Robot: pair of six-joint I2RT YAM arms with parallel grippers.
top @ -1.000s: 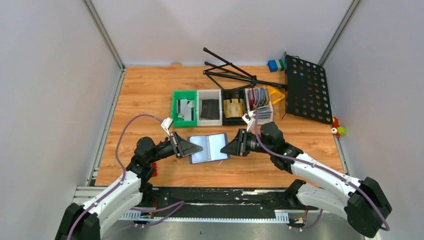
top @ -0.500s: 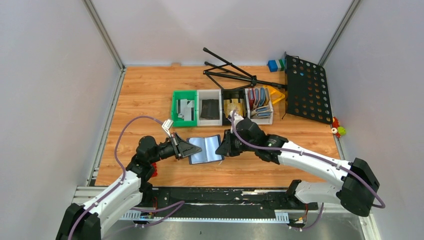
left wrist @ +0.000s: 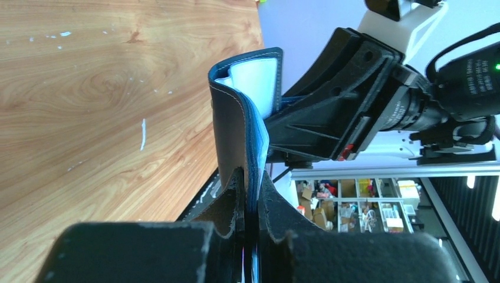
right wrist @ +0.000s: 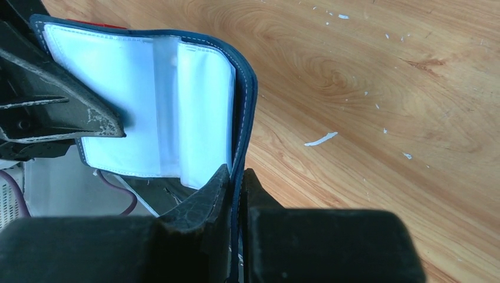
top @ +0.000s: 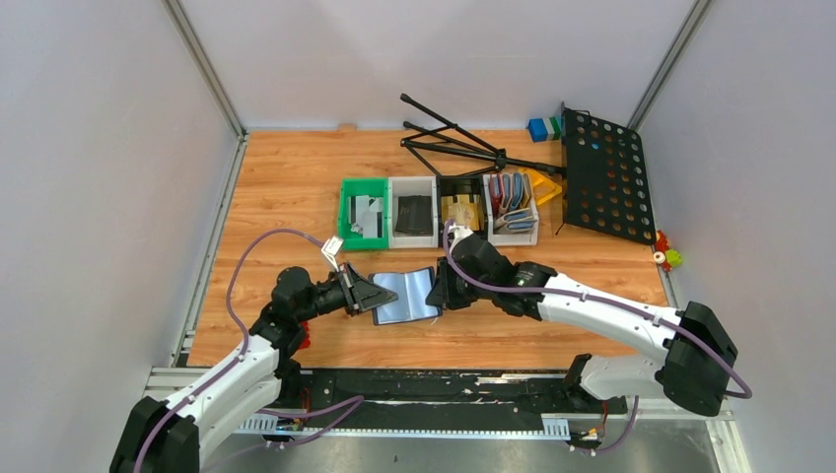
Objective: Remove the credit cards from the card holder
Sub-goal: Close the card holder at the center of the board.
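Left gripper (top: 371, 294) and right gripper (top: 440, 288), centre of top view, each clamp one edge of the navy-blue leather bifold card holder (top: 404, 296), holding it spread open. Left wrist view: jaws closed on its edge (left wrist: 233, 118). Right wrist view: likewise; pale pockets (right wrist: 141, 106) exposed for access, contents indiscernible.

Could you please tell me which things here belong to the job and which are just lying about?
Job: navy-blue bifold card holder, clamped by left gripper and right gripper; grey and white flat cards.
Lying about: black folded tripod stand; black perforated panel; blue and green blocks; upright red, blue, grey holders.
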